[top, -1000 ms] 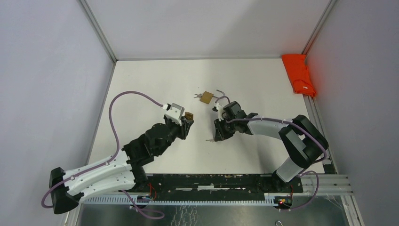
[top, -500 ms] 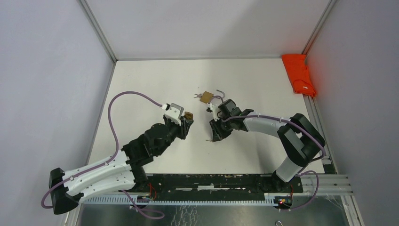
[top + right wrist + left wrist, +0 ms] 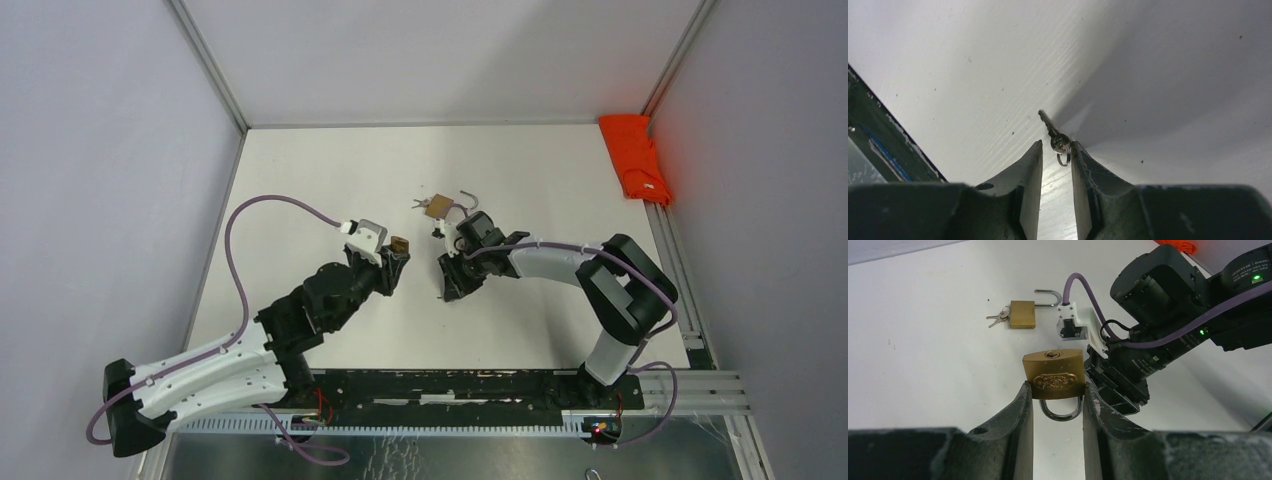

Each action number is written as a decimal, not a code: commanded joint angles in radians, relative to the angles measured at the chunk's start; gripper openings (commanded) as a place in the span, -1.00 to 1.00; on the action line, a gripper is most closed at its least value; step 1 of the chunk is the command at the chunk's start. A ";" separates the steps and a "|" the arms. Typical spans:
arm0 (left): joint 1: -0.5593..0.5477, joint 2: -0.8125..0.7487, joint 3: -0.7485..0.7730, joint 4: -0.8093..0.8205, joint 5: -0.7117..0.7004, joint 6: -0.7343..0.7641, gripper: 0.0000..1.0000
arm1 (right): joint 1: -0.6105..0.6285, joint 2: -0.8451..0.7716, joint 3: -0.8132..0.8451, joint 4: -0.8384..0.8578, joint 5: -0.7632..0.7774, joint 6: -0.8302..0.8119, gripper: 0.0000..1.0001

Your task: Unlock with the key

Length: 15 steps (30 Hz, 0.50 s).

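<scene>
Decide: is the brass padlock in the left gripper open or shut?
Shut. The brass padlock in the left gripper has both ends of its steel shackle seated in the body.

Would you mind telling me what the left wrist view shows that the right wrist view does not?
Only the left wrist: a brass padlock clamped in the left gripper, and a second padlock, shackle open, lying beyond. Only the right wrist: a small key lying on the table between the right gripper's open fingers. Both: the white table.
</scene>
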 commanded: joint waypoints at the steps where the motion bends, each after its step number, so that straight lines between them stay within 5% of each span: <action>1: 0.003 -0.023 0.020 0.047 -0.018 0.038 -0.96 | 0.021 0.048 0.057 -0.045 0.109 0.003 -0.44; 5: 0.003 -0.034 0.018 0.041 -0.020 0.042 -0.96 | 0.045 0.072 0.078 -0.085 0.137 -0.008 -0.60; 15: 0.003 -0.074 0.004 0.041 -0.020 0.042 -0.96 | 0.118 0.060 0.087 -0.176 0.268 -0.030 -0.36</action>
